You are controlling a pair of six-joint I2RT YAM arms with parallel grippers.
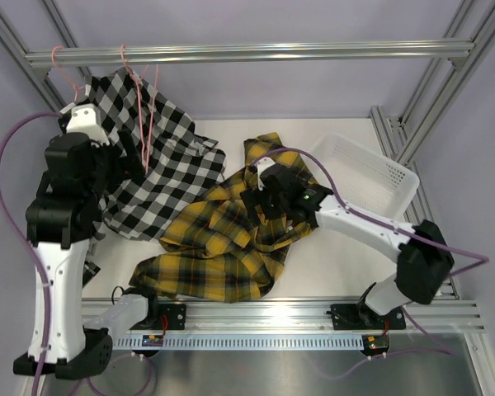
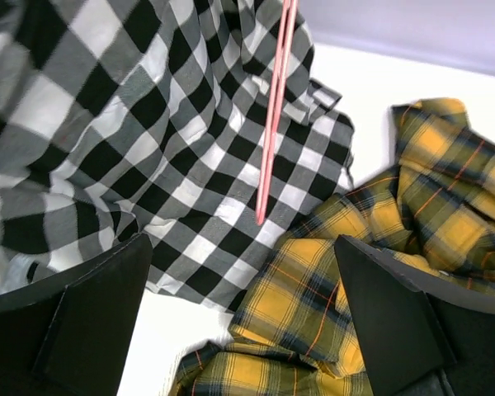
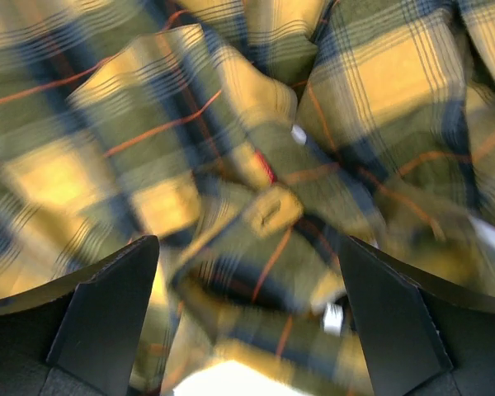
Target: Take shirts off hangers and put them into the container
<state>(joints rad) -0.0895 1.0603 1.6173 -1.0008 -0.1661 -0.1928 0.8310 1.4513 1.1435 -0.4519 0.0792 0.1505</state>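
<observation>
A white table (image 1: 338,272) lies under a grey aluminium rail (image 1: 272,52), with the white container (image 1: 371,177) at its far right. The yellow-and-black shirt (image 1: 223,247) lies crumpled mid-table, outside the container and touching the black-and-white shirt (image 1: 165,177), which drapes down from the rail's left end beside the pink hangers (image 1: 146,124). Both grippers are spread wide — the left gripper (image 2: 243,243) above the black-and-white shirt near the hangers, the right gripper (image 3: 247,243) low over the yellow cloth.

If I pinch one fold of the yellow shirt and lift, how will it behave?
Probably floppy: the yellow shirt lies crumpled in soft folds, so most would hang and drag. It spreads wider than the container, so it may drape over the rim. Layered folds below the right fingers suggest a pinch might catch one layer.
</observation>
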